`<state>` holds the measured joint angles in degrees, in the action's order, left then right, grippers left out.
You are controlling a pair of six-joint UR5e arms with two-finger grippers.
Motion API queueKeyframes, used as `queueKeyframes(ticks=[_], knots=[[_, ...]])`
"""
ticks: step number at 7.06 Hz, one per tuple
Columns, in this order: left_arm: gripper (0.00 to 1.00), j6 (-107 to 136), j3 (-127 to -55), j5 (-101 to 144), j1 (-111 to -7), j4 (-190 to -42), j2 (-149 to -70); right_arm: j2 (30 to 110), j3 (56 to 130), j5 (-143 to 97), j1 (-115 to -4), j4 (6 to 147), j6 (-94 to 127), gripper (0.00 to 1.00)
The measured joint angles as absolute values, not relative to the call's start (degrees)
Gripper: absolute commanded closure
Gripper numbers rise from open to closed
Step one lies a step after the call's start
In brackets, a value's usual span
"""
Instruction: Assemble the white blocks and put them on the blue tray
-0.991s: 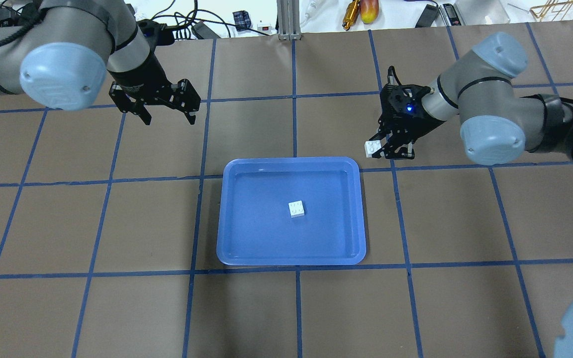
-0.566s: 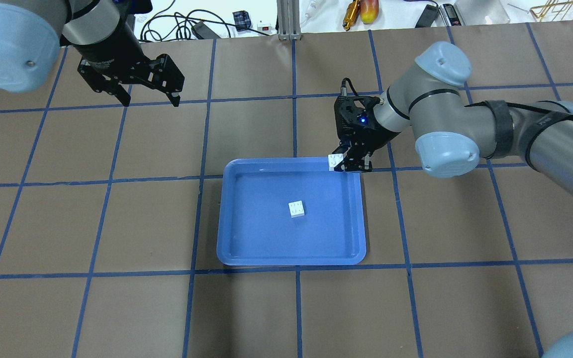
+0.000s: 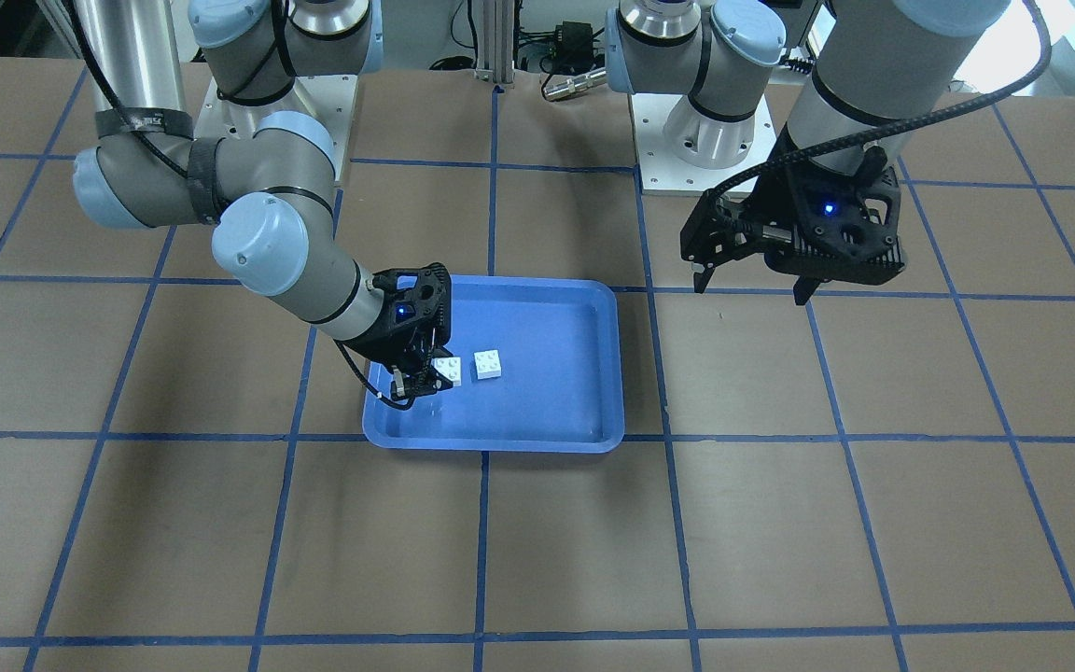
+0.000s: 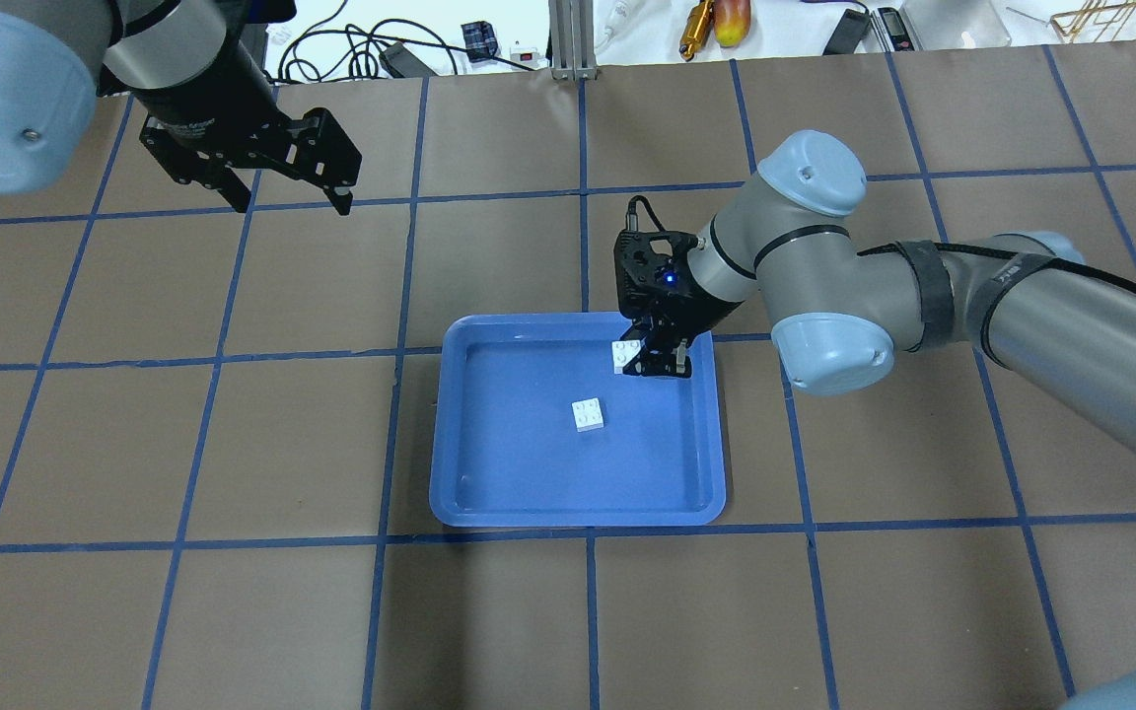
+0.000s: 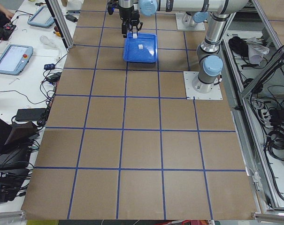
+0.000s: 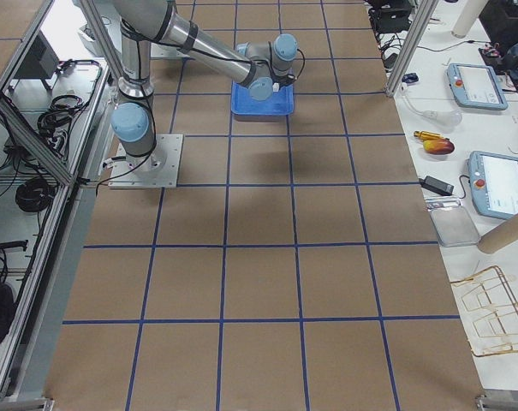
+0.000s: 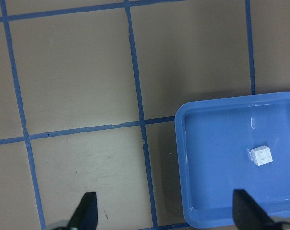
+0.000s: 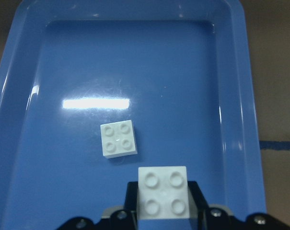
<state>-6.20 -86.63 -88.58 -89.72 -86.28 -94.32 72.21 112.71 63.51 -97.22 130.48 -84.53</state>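
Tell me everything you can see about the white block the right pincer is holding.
The held white block is a small square brick of glossy white plastic, four round studs facing up in a two-by-two grid. It sits level, gripped by the right pincer, above the blue tray, toward its far right corner in the overhead view. It is apart from the second white block lying on the tray floor, not yet stacked.

A brown table top (image 4: 312,611) is filling most of the overhead frame, with blue tape lines (image 4: 592,611) crossing it in a grid. Along the top edge, a white bench (image 4: 785,30) is carrying black cables (image 4: 361,39). In the exterior right view, grey-framed tablets (image 6: 498,181) are lying at the right edge.
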Motion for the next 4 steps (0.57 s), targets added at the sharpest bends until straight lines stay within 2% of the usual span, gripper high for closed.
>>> queueKeyframes(ticks=[4], knots=[[0.00,-5.73,-86.81,-89.11,-89.81,-86.46,-93.29,71.66,117.49,63.48,-97.74,135.58,-84.63,0.82]])
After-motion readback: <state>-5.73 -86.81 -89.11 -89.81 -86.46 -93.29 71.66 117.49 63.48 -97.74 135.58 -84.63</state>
